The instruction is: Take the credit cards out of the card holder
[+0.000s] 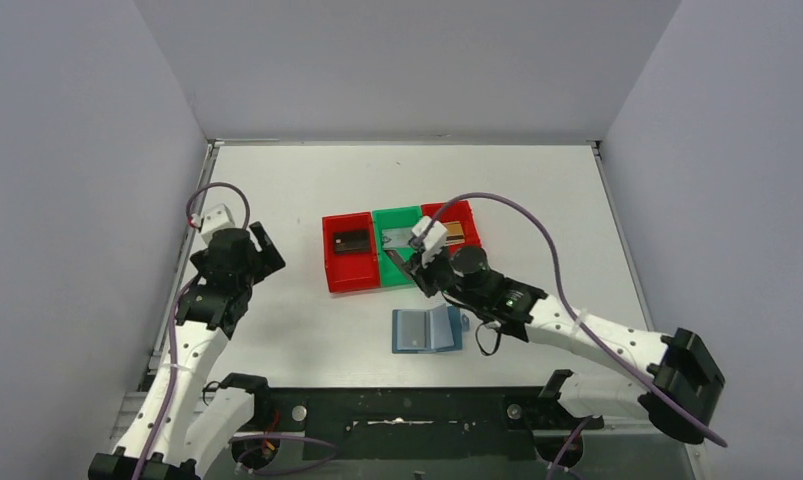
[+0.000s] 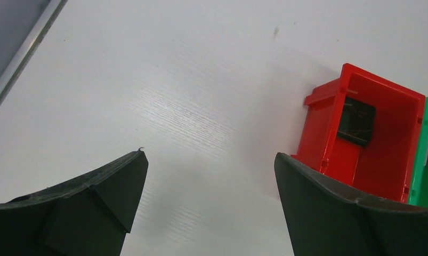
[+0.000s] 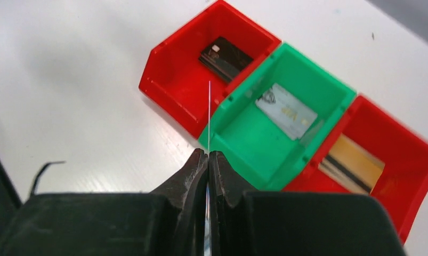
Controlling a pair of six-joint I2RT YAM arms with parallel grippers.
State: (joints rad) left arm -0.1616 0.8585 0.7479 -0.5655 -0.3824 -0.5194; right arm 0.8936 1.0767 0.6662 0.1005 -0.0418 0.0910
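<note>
From above, the card holder (image 1: 427, 330) lies open on the tabletop (image 1: 537, 200), near the right gripper (image 1: 417, 272) at the green bin (image 1: 397, 212). The left wrist view shows the left gripper (image 2: 210, 154) released, its jaws spread wide over the tabletop beside a red bin (image 2: 321, 122) containing a black card (image 2: 355, 121). The right wrist view shows the right gripper clenched on a thin card (image 3: 208, 117) seen edge-on.

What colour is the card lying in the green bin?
Silver-grey, with a dark logo; the card shows best in the right wrist view.
</note>
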